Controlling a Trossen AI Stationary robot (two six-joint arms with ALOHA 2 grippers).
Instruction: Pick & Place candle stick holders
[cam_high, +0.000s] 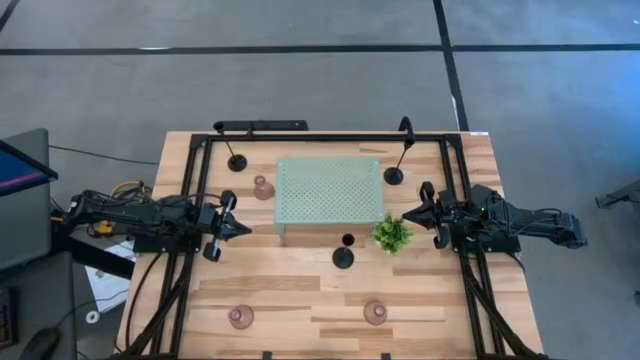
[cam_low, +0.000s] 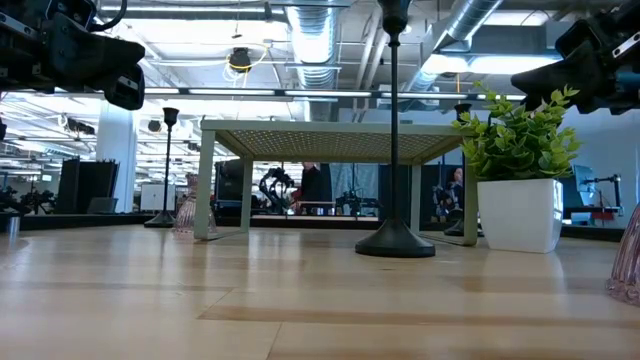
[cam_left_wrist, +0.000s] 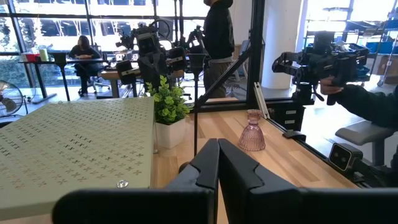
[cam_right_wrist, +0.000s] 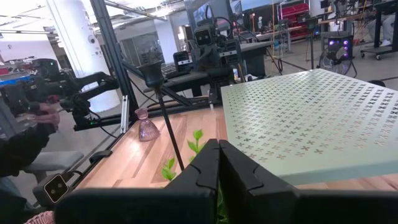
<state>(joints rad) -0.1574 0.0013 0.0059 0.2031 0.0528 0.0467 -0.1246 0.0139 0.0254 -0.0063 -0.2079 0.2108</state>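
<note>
Black, thin-stemmed candle stick holder (cam_high: 343, 255) stands on my wooden counter (cam_high: 290, 295) before the perforated pale-green tray (cam_high: 330, 190), between my closed left hand (cam_high: 236, 228) and closed right hand (cam_high: 408, 217), apart from both.

The pale green perforated tray (cam_high: 330, 190) stands in the middle of the wooden table (cam_high: 290, 290). Behind it, one black tall-stemmed holder (cam_high: 237, 161) stands at the left and another (cam_high: 395, 175) at the right. A squat pinkish glass holder (cam_high: 263, 188) is just beside the tray's left edge. In front of the tray stands a third black holder (cam_high: 343, 256), and the small green potted plant (cam_high: 392, 235) is near it on the right. Two more pinkish holders (cam_high: 240, 317) (cam_high: 375, 313) stand near the front edge, well apart.
</note>
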